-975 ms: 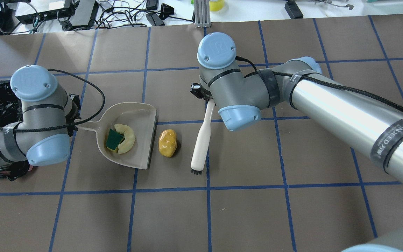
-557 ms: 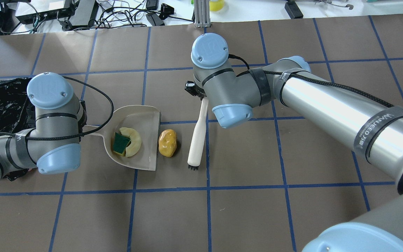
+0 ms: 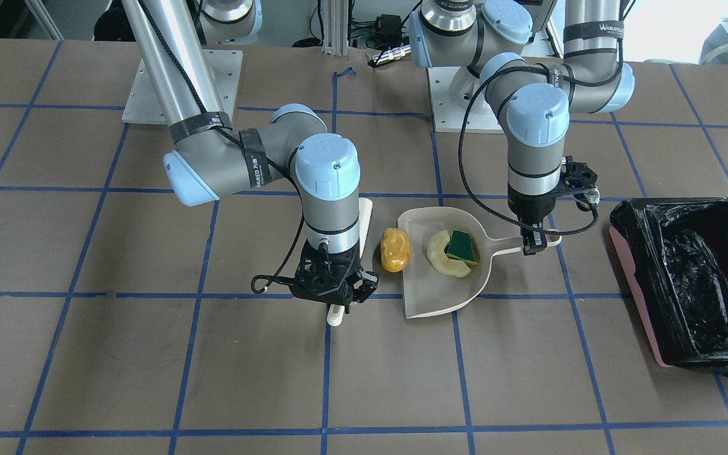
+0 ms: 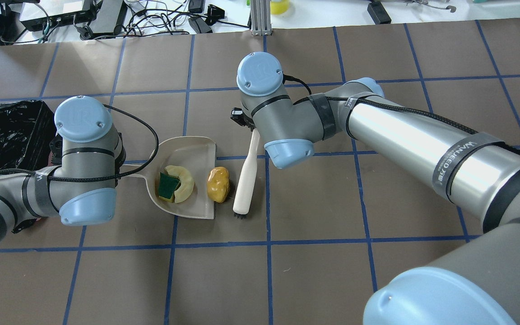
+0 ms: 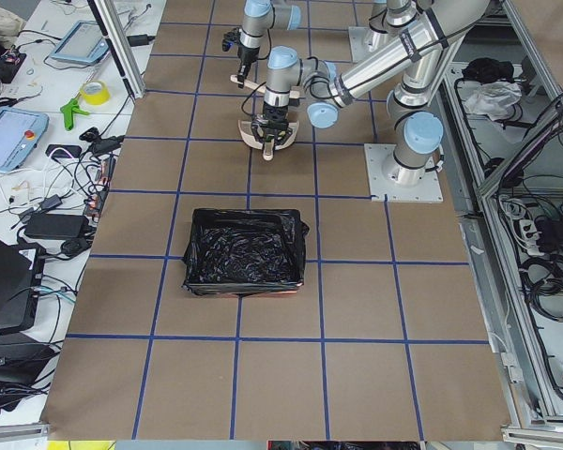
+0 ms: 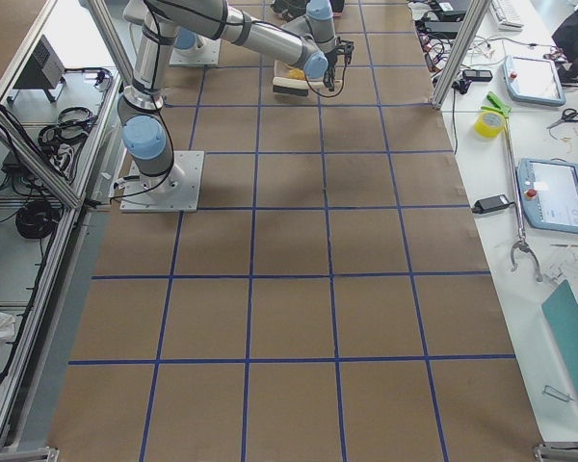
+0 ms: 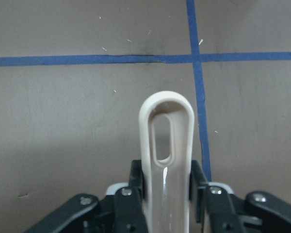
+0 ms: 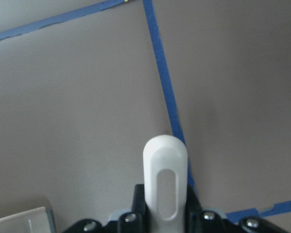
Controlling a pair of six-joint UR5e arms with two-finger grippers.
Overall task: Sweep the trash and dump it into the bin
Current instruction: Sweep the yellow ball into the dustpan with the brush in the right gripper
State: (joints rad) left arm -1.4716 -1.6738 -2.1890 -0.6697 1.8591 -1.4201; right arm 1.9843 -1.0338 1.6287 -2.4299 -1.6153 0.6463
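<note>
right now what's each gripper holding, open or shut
left gripper: shut on the dustpan handle
right gripper: shut on the brush handle

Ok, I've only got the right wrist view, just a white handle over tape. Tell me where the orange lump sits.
Observer: The orange lump lies on the table between the white brush and the dustpan, right at the pan's open lip and not inside.
Operator: Report what's in the pan.
Observer: A pale yellow curved piece and a green sponge.
Operator: Confirm the pan is held.
Observer: The left claw is shut on its handle.
Operator: Locate the bin.
Observer: The bin stands beyond the handle end, on the left arm's side, lined with a black bag.
</note>
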